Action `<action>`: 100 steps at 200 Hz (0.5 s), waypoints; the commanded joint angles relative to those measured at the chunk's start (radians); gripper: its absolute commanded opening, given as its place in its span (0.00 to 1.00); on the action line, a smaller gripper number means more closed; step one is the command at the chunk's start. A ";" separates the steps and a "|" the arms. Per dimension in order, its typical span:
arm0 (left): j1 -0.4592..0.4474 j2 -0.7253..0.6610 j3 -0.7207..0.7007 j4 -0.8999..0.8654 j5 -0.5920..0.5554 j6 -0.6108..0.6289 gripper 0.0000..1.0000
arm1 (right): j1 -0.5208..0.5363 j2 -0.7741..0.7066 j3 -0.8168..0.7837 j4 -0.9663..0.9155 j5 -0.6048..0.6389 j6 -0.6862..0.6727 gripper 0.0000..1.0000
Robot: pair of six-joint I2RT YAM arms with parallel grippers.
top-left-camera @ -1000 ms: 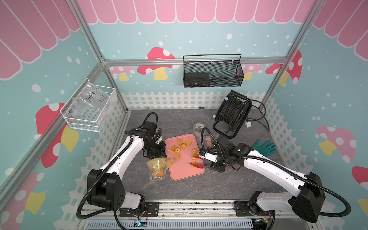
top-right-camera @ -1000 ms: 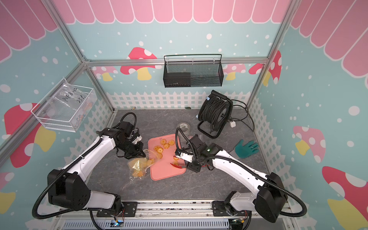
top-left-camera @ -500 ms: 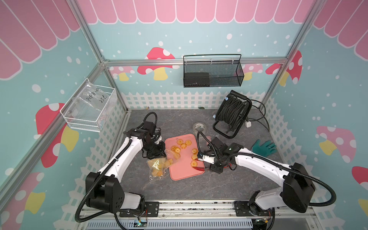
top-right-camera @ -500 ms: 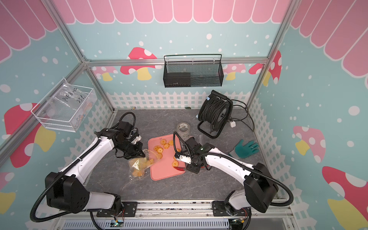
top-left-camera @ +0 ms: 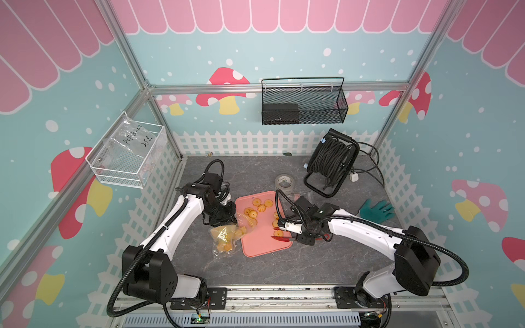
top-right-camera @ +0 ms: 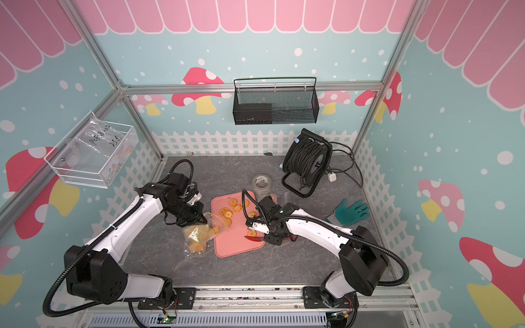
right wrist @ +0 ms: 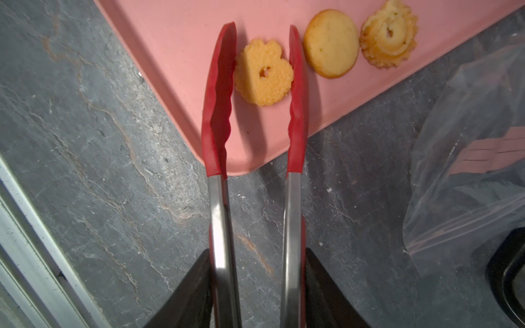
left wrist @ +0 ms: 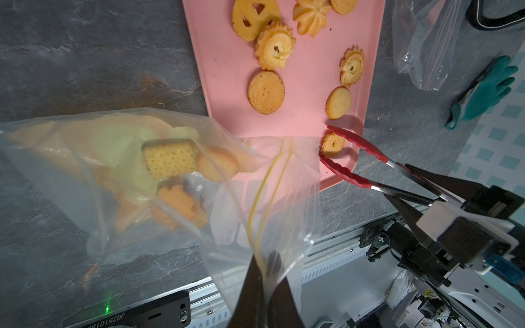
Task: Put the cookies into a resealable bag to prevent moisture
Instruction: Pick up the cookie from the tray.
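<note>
Right arm's elbow has swung inward from the near right, and its tongs (right wrist: 218, 113) have narrowed. Right hand (right wrist: 257, 286): clamped on the tongs' steel arms, red tips close against either side of one flower-shaped cookie (right wrist: 264, 72) at the near right corner of the pink tray (right wrist: 170, 42). Left hand (left wrist: 265, 284): pinched tight on the zip edge of the resealable bag (left wrist: 85, 170), which lies on the bench (top-left-camera: 312, 264) left of the tray with several cookies (left wrist: 169, 157) inside. More lie loose on the tray's far half. Right of the tray: second clear bag (right wrist: 468, 170), green glove (top-left-camera: 376, 210). Far side: tape roll (top-left-camera: 285, 181), cable reel (top-left-camera: 331, 162).
</note>
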 commanded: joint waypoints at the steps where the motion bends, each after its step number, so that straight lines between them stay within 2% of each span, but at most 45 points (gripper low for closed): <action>1: -0.004 -0.001 0.018 -0.016 0.001 0.008 0.00 | 0.005 -0.019 0.039 -0.038 0.019 0.001 0.47; 65: -0.004 0.014 0.024 -0.016 -0.005 0.011 0.00 | -0.027 -0.110 0.172 0.037 -0.158 0.068 0.45; 100: -0.005 0.020 0.024 -0.015 -0.007 0.009 0.00 | -0.027 -0.102 0.225 0.148 -0.353 0.122 0.44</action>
